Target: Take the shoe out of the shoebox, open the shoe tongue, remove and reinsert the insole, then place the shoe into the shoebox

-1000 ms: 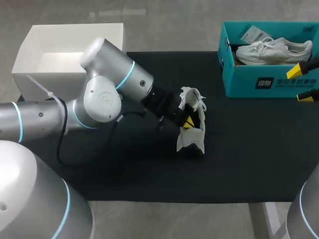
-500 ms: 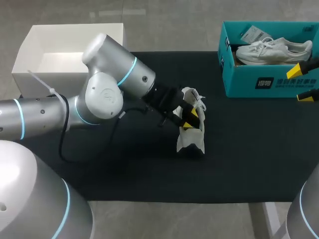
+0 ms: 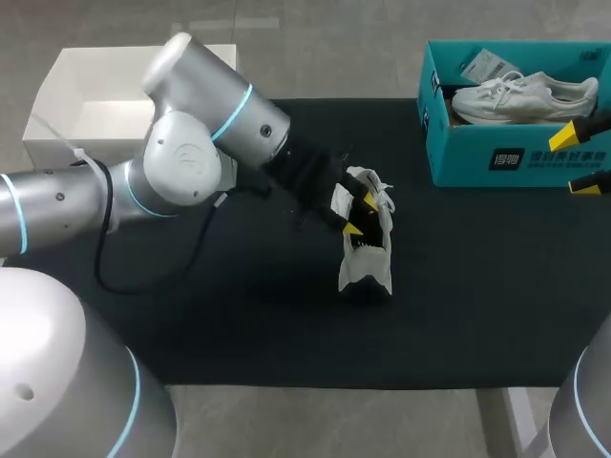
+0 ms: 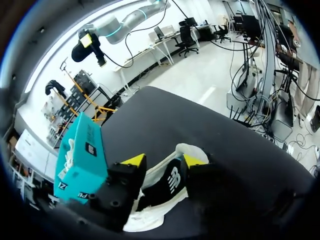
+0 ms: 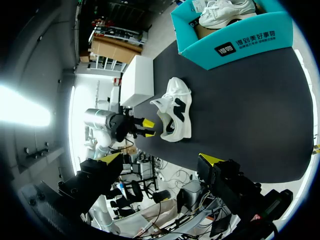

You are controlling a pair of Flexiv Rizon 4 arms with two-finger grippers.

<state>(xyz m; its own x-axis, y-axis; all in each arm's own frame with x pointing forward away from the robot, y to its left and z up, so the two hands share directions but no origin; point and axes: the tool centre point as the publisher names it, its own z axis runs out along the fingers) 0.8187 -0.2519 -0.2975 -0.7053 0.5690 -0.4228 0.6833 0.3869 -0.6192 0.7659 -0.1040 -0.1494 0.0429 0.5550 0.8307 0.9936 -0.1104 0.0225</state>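
A white shoe point(image 3: 368, 262) with black lining stands on the black mat point(image 3: 477, 286) near the table's middle. My left gripper point(image 3: 359, 216) is at its opening. In the left wrist view the fingers of this gripper point(image 4: 164, 161) stand apart. Both yellow tips are above the shoe's opening, with the black lining and white rim between them. The teal shoebox point(image 3: 516, 157) at the far right holds a second white shoe point(image 3: 525, 95). My right gripper point(image 3: 580, 157) hangs open beside the box, holding nothing. From the right wrist view, the shoe point(image 5: 177, 107) lies ahead of that gripper point(image 5: 161, 159).
An open white box point(image 3: 57, 105) stands at the far left, off the mat's corner. My left arm's elbow rises over the mat's left part. Bare mat lies between the shoe and the teal shoebox point(image 5: 235, 42).
My left gripper went from shut to open at the shoe's opening. Its arm rose and swung towards the far side. The right arm and the shoebox stayed put.
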